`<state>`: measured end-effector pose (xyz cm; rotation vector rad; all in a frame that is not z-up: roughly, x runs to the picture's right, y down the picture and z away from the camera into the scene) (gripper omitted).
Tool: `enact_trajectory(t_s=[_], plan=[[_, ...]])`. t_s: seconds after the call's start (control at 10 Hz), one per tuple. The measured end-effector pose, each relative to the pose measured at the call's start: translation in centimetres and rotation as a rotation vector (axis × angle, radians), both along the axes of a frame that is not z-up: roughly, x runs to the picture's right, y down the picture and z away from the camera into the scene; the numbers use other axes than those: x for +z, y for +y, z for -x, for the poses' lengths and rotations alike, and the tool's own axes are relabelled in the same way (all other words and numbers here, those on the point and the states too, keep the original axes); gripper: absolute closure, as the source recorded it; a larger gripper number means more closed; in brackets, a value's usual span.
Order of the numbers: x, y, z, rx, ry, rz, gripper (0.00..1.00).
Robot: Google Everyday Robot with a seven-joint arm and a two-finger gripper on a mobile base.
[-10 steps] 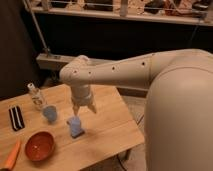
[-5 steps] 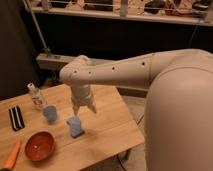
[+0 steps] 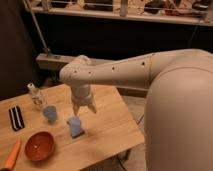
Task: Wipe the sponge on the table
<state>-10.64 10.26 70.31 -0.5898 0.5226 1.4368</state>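
Note:
The light-blue sponge (image 3: 75, 126) stands on the wooden table (image 3: 110, 130), near its middle. My gripper (image 3: 84, 110) hangs from the cream arm well above and slightly right of the sponge, pointing down. Its two fingers (image 3: 93, 108) are spread apart and open, with nothing between them and a wide gap to the sponge's top.
A pale-blue cup (image 3: 49, 113) sits left of the sponge, with a small clear bottle (image 3: 36, 96) behind it. A black striped object (image 3: 17, 118) lies at the far left. A red bowl (image 3: 40, 146) and an orange carrot (image 3: 11, 156) are near the front left edge.

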Motion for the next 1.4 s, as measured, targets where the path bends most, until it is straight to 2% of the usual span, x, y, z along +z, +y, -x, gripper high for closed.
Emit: enact_trajectory(t_s=[1.2,1.3,1.4], plan=[[-0.01,-0.02,0.00,0.001,0.000,0.000,0.35],[0.00,-0.06,0.09,-0.002,-0.006,-0.002,0.35],[0.31,-0.59,0.76,-0.026,-0.050,-0.032,0.35]])
